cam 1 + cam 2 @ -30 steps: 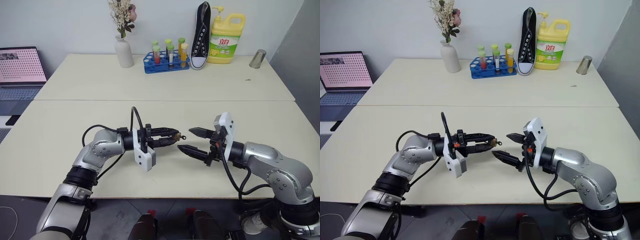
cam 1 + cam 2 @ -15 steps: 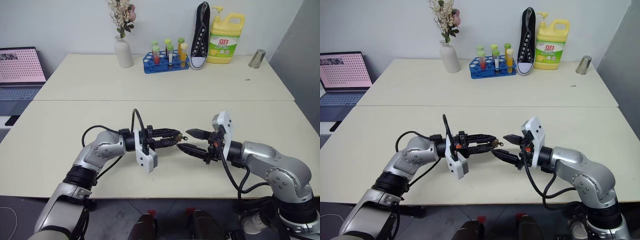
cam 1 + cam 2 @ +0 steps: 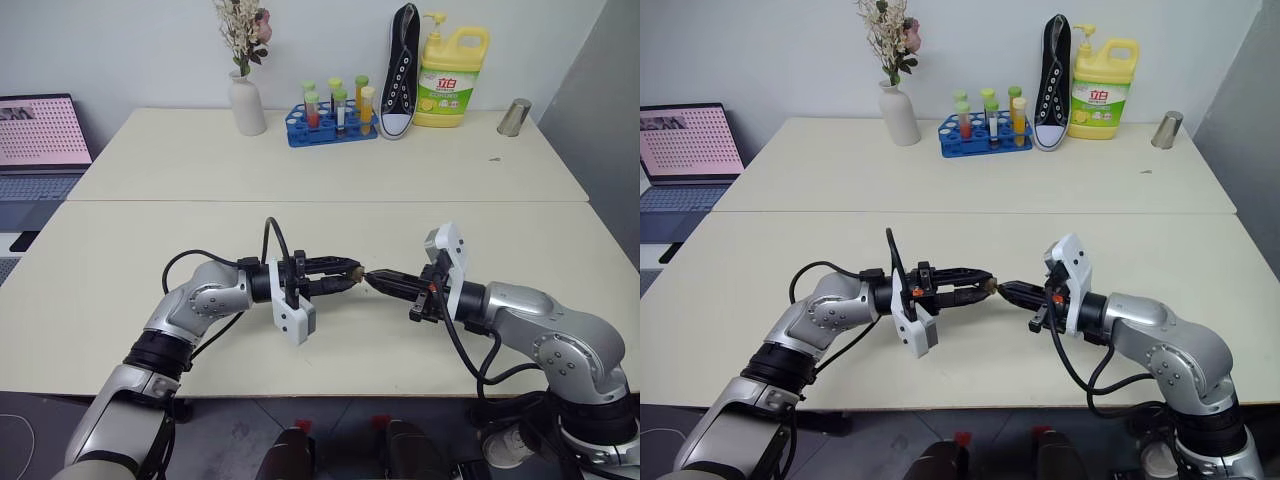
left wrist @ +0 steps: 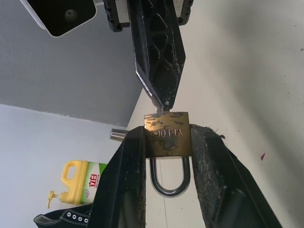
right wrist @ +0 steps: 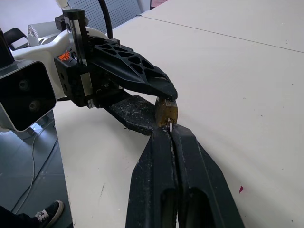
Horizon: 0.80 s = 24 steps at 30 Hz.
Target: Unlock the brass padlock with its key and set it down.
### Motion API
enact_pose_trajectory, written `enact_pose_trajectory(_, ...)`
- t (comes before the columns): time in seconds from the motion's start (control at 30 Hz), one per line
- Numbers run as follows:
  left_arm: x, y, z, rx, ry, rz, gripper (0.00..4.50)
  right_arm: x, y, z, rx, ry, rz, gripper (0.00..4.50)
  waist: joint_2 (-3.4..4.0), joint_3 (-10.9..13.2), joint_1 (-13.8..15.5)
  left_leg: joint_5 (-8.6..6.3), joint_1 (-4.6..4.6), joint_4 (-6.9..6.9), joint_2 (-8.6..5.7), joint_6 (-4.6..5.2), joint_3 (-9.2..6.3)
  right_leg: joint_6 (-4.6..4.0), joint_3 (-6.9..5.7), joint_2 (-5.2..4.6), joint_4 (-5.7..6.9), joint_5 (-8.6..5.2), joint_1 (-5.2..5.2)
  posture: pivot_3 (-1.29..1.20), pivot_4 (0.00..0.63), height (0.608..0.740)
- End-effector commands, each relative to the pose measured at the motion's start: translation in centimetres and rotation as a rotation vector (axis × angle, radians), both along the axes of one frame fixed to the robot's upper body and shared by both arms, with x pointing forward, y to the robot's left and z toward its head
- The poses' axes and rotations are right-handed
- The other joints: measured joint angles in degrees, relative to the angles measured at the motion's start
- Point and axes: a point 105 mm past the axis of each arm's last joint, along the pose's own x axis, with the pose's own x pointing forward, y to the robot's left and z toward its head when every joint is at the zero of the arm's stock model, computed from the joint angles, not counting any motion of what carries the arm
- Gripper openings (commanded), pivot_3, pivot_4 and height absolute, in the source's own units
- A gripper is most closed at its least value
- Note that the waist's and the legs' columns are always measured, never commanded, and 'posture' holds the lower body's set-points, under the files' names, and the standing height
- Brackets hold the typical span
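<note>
Our left pincer point(image 4: 167, 156) clamps the small golden-brass padlock point(image 4: 167, 134); our right pincer point(image 5: 169, 130) is closed on its thin metal key point(image 4: 161, 110). We should twist gently, keeping the key straight.

I see a golden-brass padlock point(image 4: 166, 134) with a silvery shackle, pinched between my left gripper's point(image 4: 166, 156) black fingers point(image 4: 127, 166), and my right gripper's point(image 5: 169, 127) fingers are black too. The table point(image 3: 330, 160) is pale cream. At its far edge stand a white vase point(image 3: 247, 103) of dried flowers, a blue rack point(image 3: 333, 130) of tubes with coloured caps, a black sneaker point(image 3: 401, 68) with white laces, and a yellow bottle point(image 3: 451, 78) with a green label.
</note>
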Motion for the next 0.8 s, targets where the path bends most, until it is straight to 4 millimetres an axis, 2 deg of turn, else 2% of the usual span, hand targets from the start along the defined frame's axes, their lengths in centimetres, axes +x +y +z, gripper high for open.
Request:
enact_pose_trajectory(0.03, -0.2, -0.2, 1.1, -0.029, -0.043, 0.0, 0.95, -0.7, 0.6, 1.1, 0.029, -0.012, 0.064, 0.0, 0.0, 0.0, 0.0, 0.0, 0.0, 0.0, 0.0, 0.0, 0.0, 0.0, 0.0, 0.0, 0.0, 0.0, 0.0, 0.0, 0.15, 0.74)
enact_pose_trajectory(0.3, -0.1, -0.1, 1.0, -0.005, -0.071, 0.013, 0.95, -0.8, 0.9, 1.1, 0.114, 0.177, 0.082, 0.0, 0.0, 0.0, 0.0, 0.0, 0.0, 0.0, 0.01, 0.0, -0.02, 0.0, 0.01, 0.0, 0.01, 0.0, 0.0, 0.0, 0.15, 0.74)
enact_pose_trajectory(0.43, 0.0, 0.3, 1.0, 0.02, -0.106, 0.015, 0.95, 0.0, 0.8, 1.3, 0.214, 0.357, 0.07, 0.0, 0.01, 0.0, 0.0, 0.0, 0.01, -0.01, 0.01, 0.0, 0.0, -0.01, 0.03, 0.0, 0.03, 0.01, 0.0, 0.0, 0.15, 0.74)
enact_pose_trajectory(0.63, 0.1, 0.4, 0.9, 0.028, -0.132, 0.012, 0.95, 0.9, 0.8, 1.7, 0.312, 0.506, 0.052, 0.0, 0.03, 0.0, 0.0, 0.0, -0.01, -0.02, 0.0, 0.01, 0.0, -0.02, 0.05, 0.0, 0.03, 0.01, -0.02, 0.0, 0.15, 0.74)
enact_pose_trajectory(0.8, 0.0, 0.2, 0.7, 0.031, -0.141, 0.003, 0.95, 0.8, 1.0, 2.2, 0.358, 0.599, 0.058, 0.0, 0.04, 0.0, 0.0, -0.01, -0.02, -0.02, 0.01, 0.02, 0.12, -0.02, 0.05, 0.0, 0.04, 0.01, -0.02, 0.0, 0.15, 0.74)
